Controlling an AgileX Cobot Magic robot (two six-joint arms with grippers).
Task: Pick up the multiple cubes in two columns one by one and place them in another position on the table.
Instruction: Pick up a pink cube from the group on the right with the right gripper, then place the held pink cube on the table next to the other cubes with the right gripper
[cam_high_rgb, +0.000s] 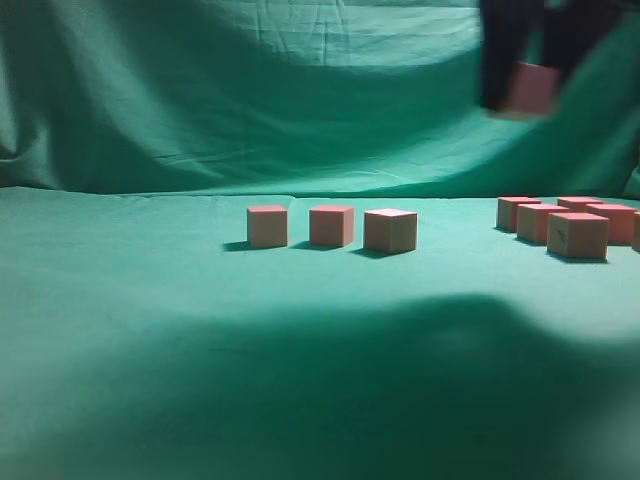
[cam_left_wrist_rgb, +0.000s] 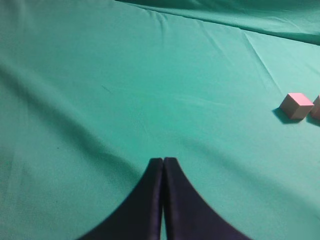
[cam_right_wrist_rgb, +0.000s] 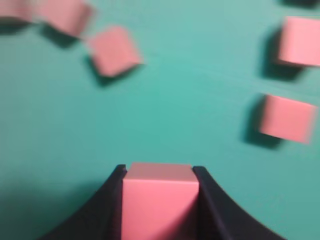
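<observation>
My right gripper (cam_high_rgb: 530, 95) hangs high at the upper right, shut on a pink cube (cam_high_rgb: 531, 88); the right wrist view shows that cube (cam_right_wrist_rgb: 159, 200) clamped between both dark fingers, well above the table (cam_high_rgb: 300, 340). Three cubes (cam_high_rgb: 331, 225) stand in a row at the table's middle. Several more cubes (cam_high_rgb: 577, 234) are grouped at the right edge. The right wrist view shows blurred cubes (cam_right_wrist_rgb: 114, 51) at upper left and two cubes (cam_right_wrist_rgb: 287, 118) at right. My left gripper (cam_left_wrist_rgb: 163, 160) is shut and empty over bare cloth, with two cubes (cam_left_wrist_rgb: 297, 105) far to its right.
A draped green cloth backdrop (cam_high_rgb: 250, 90) rises behind the table. A broad dark shadow (cam_high_rgb: 330, 390) lies across the near cloth. Bare green cloth spreads left of the row of three.
</observation>
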